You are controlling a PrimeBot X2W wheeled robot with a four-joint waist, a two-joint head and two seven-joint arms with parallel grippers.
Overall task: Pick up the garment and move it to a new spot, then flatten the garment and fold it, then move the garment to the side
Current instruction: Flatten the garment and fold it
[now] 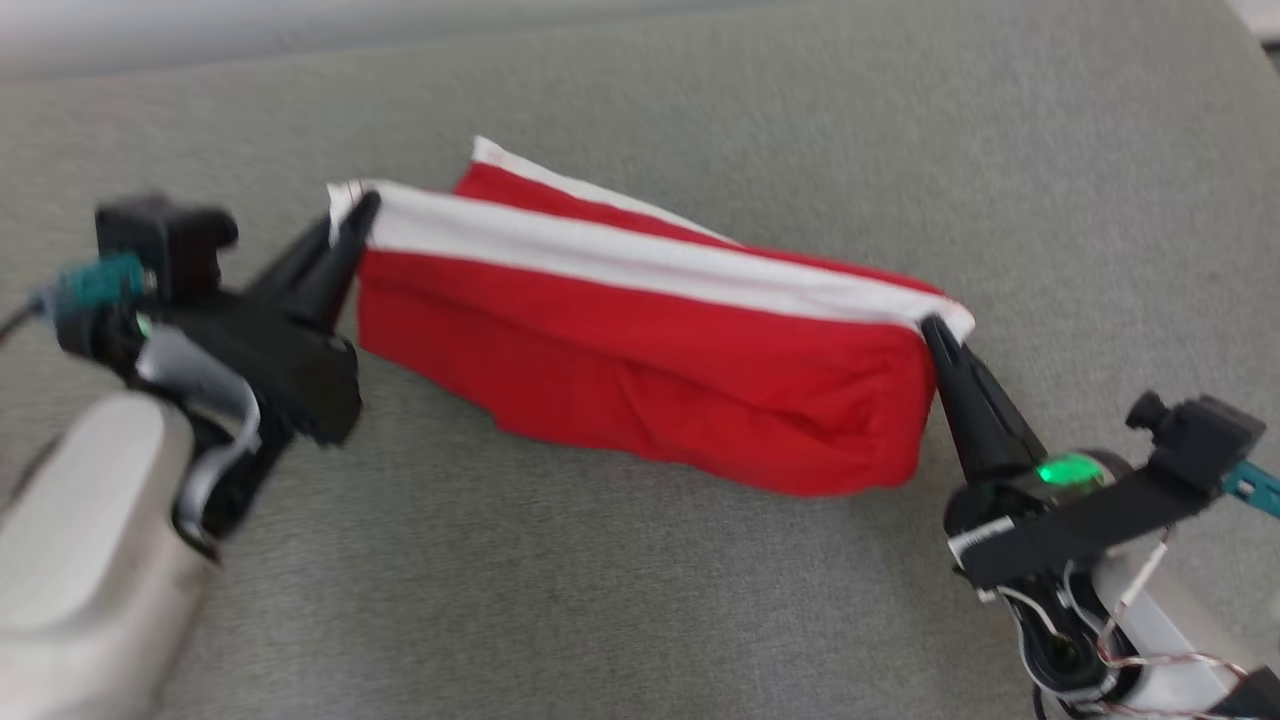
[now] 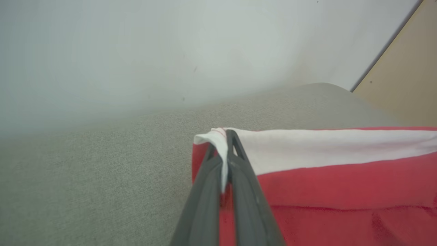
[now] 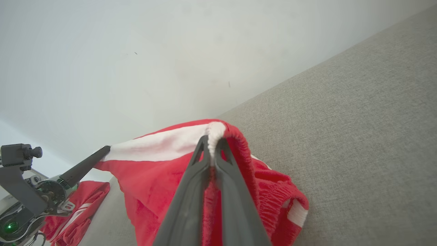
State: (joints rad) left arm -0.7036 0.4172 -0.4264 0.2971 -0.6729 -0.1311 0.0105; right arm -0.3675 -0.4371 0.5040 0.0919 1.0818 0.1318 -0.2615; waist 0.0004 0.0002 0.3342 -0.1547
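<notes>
The garment (image 1: 650, 350) is red with a white band along its top edge. It hangs stretched between my two grippers, its lower part resting on the grey cushion (image 1: 700, 600). My left gripper (image 1: 360, 215) is shut on the white left corner, seen close in the left wrist view, where the gripper (image 2: 223, 136) pinches the garment (image 2: 341, 177). My right gripper (image 1: 935, 328) is shut on the right corner; the right wrist view has the gripper (image 3: 212, 140) clamping the bunched white band of the garment (image 3: 153, 171), and the left gripper (image 3: 102, 152) holds the far corner.
The grey cushion surface (image 2: 102, 171) spreads around the garment. A pale wall (image 3: 136, 51) rises behind it. A tan upright panel stands beyond the cushion's corner. Another bunch of red cloth with white stripes (image 3: 75, 212) lies below the left arm in the right wrist view.
</notes>
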